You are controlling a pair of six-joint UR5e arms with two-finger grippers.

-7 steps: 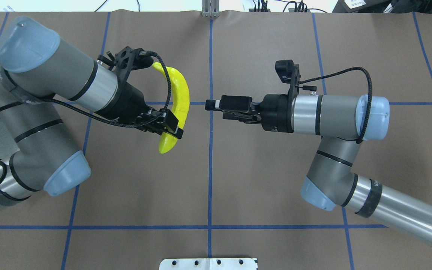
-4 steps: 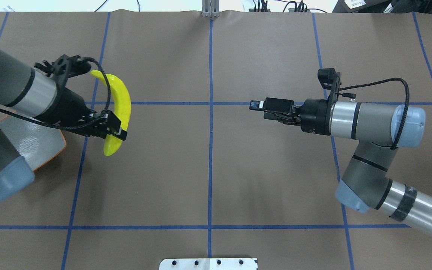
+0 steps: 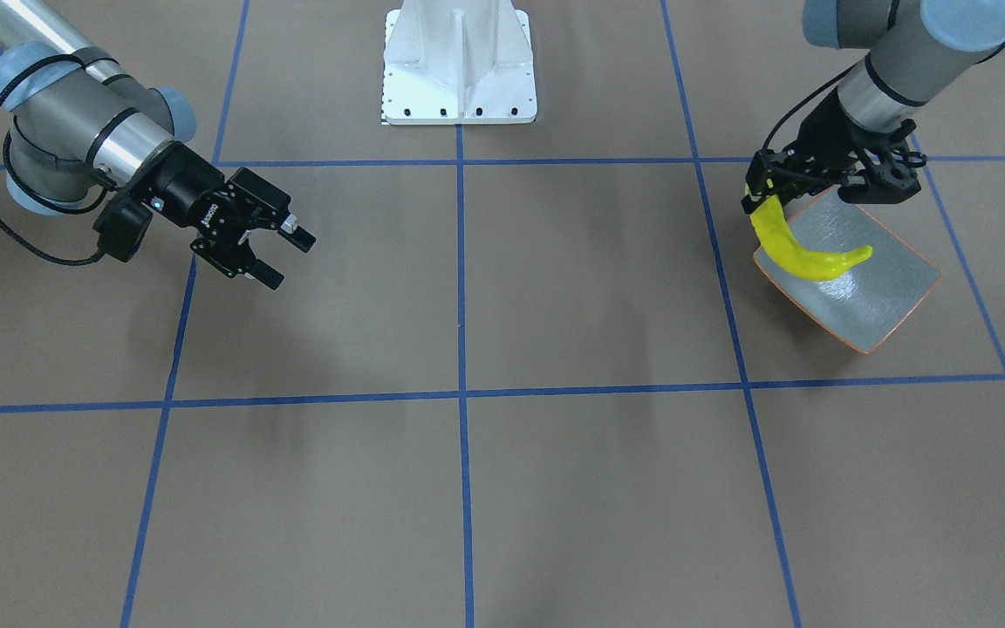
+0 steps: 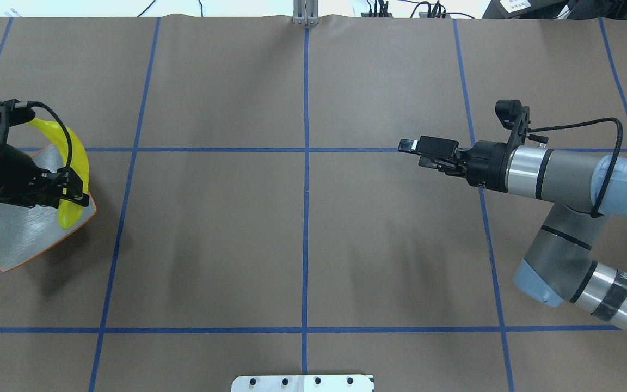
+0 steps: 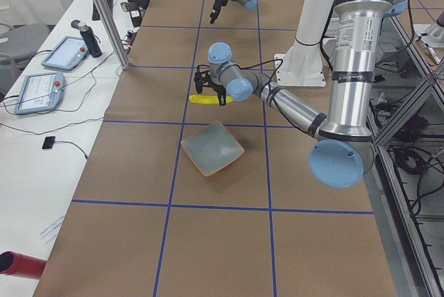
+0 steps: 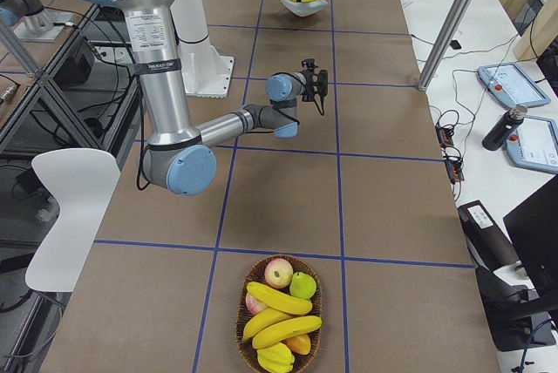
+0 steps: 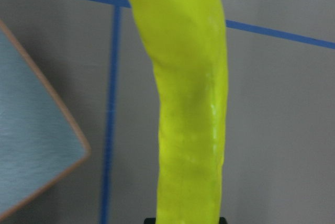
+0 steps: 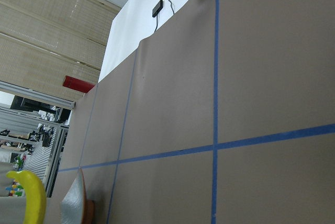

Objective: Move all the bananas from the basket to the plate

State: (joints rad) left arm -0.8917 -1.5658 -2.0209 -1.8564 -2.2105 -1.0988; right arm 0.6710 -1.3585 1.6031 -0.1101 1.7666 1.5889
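Note:
My left gripper (image 4: pixel 75 194) is shut on a bright yellow banana (image 4: pixel 77 161), holding it above the inner edge of the grey-green plate (image 4: pixel 14 237) with its orange rim. In the front-facing view the banana (image 3: pixel 803 251) hangs over the plate (image 3: pixel 878 301) from the left gripper (image 3: pixel 760 197). The left wrist view shows the banana (image 7: pixel 191 103) close up, the plate (image 7: pixel 31 145) below to its left. My right gripper (image 3: pixel 286 259) is open and holds nothing above bare table. The basket (image 6: pixel 241 312) with more bananas (image 6: pixel 277 298) lies at the table's right end.
The basket also holds apples (image 6: pixel 279 272) and other fruit. The white robot base (image 3: pixel 459 65) stands at the table's middle edge. Blue tape lines grid the brown table. Tablets (image 6: pixel 513 82) lie on a white side table.
My left arm has swung left with the banana, from mid-table to above the plate. My right arm has drawn back to the right, its gripper still open.

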